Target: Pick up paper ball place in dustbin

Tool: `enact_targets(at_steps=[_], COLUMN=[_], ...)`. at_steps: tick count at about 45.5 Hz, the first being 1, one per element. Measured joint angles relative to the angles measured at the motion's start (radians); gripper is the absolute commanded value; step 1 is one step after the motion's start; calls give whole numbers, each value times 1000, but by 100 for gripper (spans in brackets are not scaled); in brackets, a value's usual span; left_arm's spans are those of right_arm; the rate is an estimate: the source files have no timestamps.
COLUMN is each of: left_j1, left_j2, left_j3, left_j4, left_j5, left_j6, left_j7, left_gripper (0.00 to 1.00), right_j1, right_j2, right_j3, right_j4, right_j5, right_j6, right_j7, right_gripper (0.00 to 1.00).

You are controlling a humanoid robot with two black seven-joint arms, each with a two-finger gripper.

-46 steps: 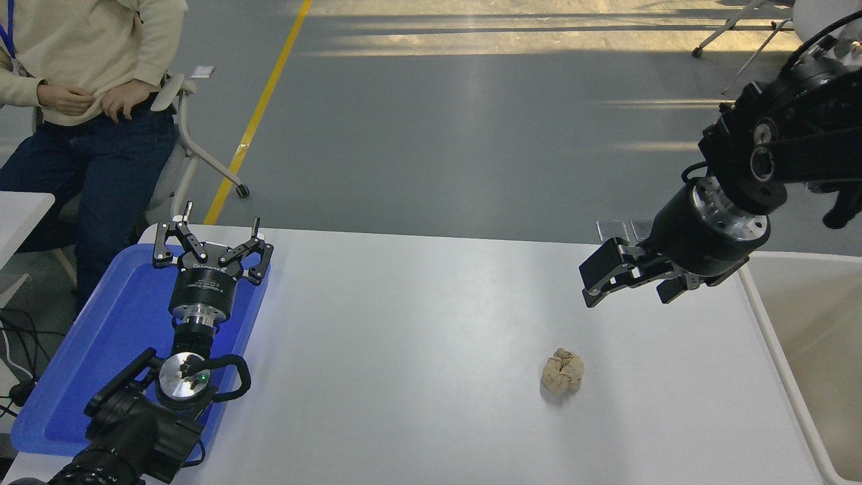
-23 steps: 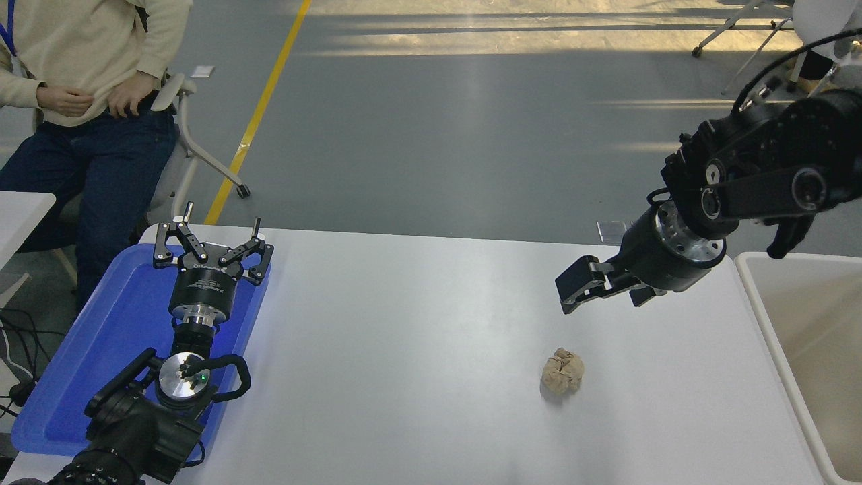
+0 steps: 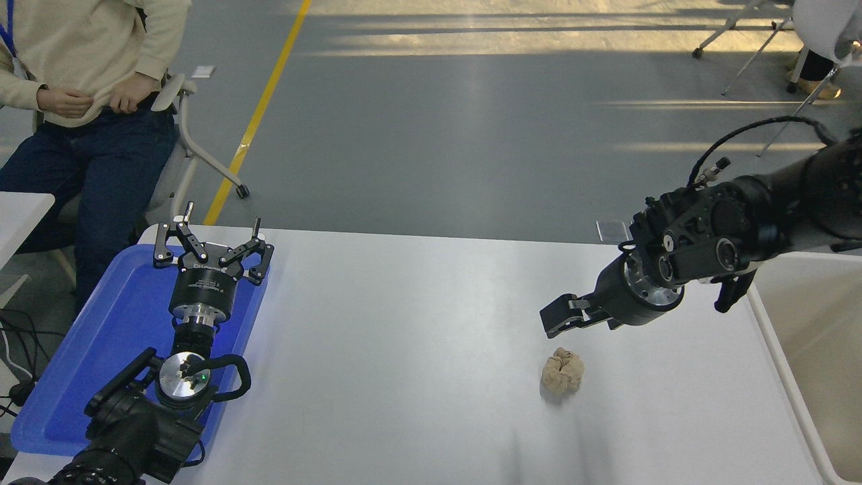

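Observation:
The paper ball (image 3: 563, 372), a tan wrinkly wad, lies on the white table (image 3: 417, 350) right of centre. My right gripper (image 3: 557, 320) hangs over the table, well above the ball. It points nearly straight down, looks open and holds nothing. The dustbin (image 3: 781, 364), an off-white tub, stands at the table's right edge, cut off by the picture; its inside that shows is bare. My left gripper (image 3: 219, 232) is parked open over the blue tray at the lower left.
A flat blue tray (image 3: 87, 364) lies along the table's left side under the left arm. A person (image 3: 87, 74) sits on a chair beyond the far left corner, hands at the waist. A second white table edge shows at the far left.
My right arm has come down and to the left, from high near the dustbin to well above the paper ball. The ball and left arm have not moved.

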Motion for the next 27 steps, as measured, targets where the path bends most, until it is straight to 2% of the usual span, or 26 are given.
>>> enact_targets(at_steps=[27], left_j1=[0], left_j2=[-1], left_j3=[0], left_j4=[0], left_j5=[0], left_j6=[0], left_j7=[0], left_gripper=[100], right_j1=[-252], right_j2=[27], right_j3=[18], right_j4=[-211], right_j5=[6], right_j6=[-123], right_j7=[-2], right_gripper=[100])
